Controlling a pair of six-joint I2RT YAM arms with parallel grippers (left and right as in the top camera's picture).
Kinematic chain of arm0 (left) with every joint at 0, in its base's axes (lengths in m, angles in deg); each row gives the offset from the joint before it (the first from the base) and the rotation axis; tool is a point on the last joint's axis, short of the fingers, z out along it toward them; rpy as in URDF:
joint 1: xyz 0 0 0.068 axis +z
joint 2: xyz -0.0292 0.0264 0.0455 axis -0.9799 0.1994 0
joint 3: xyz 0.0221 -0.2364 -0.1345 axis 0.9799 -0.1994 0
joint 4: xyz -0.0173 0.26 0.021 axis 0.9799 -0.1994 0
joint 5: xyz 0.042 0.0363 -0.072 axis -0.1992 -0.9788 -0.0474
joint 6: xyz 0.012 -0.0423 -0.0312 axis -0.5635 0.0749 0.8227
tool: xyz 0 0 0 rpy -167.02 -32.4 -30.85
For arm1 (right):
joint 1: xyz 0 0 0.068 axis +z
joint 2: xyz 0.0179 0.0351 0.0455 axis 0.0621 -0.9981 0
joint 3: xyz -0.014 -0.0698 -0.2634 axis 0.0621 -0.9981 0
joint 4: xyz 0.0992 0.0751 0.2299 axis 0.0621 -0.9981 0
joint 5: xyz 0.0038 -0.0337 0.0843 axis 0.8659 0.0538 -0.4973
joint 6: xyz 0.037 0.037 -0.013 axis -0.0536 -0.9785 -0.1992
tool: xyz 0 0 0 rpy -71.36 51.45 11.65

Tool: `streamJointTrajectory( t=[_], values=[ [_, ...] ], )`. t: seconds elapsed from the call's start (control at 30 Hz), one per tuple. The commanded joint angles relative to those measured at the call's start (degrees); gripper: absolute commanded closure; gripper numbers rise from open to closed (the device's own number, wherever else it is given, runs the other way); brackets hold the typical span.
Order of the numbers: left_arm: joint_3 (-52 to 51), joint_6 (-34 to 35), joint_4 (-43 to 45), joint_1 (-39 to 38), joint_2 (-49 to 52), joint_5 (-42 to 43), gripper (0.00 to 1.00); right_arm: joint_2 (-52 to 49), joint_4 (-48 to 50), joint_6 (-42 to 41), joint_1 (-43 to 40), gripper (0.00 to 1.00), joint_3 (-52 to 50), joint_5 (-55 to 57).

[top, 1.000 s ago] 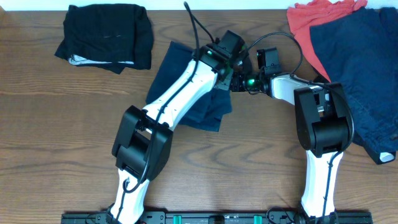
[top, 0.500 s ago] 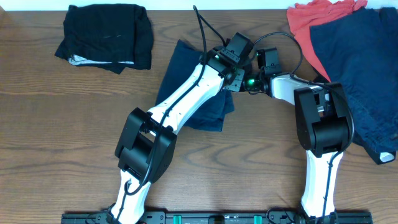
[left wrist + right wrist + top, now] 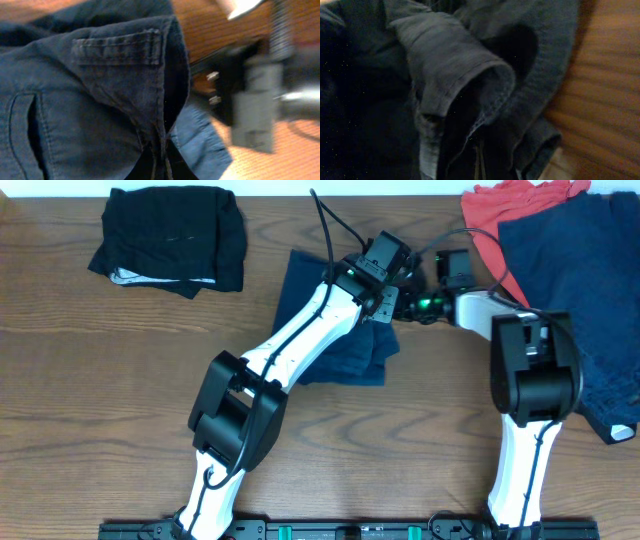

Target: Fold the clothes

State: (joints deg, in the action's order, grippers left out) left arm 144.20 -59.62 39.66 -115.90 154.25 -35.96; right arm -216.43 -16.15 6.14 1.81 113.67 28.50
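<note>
A navy blue trouser-like garment (image 3: 340, 350) lies folded in the middle of the table, partly under my left arm. My left gripper (image 3: 385, 308) is shut on its right edge; the left wrist view shows the waistband and belt loop (image 3: 117, 47) pinched between the fingers (image 3: 161, 167). My right gripper (image 3: 408, 305) meets it from the right and is shut on a fold of the same cloth (image 3: 460, 75), its fingers (image 3: 479, 162) closed. Both grippers hold the edge close together.
A folded black garment (image 3: 175, 235) lies at the back left. A coral red garment (image 3: 500, 210) and a large navy one (image 3: 580, 290) are piled at the back right. Bare wood lies in front.
Both grippers have moved to the right with the navy garment's edge, dragging the cloth's right side rightward. The right arm has pulled back toward the right.
</note>
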Motion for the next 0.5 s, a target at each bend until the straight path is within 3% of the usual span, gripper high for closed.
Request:
streamJointTrajectory(
  t=[0.0,0.3,0.33,0.4,0.47],
  values=[
    [-0.5,0.8,0.4,-0.2,2.4,0.8,0.94,5.4,-0.2,-1.4,-2.9,0.99,0.9,0.2],
    [-0.5,1.0,2.2,-0.5,4.7,1.0,0.94,14.3,-1.0,-1.4,-6.6,0.99,0.9,0.7],
    [-0.5,1.0,2.2,-0.5,4.7,1.0,0.89,14.3,-1.7,-1.2,-6.8,0.97,0.9,1.2],
    [-0.5,1.0,2.1,-0.4,4.7,1.0,0.63,14.0,-4.0,0.0,-6.9,0.84,0.9,2.4],
    [-0.5,1.0,1.9,-0.3,4.7,1.0,0.45,13.9,-6.5,1.3,-6.8,0.74,0.9,3.7]
  ],
)
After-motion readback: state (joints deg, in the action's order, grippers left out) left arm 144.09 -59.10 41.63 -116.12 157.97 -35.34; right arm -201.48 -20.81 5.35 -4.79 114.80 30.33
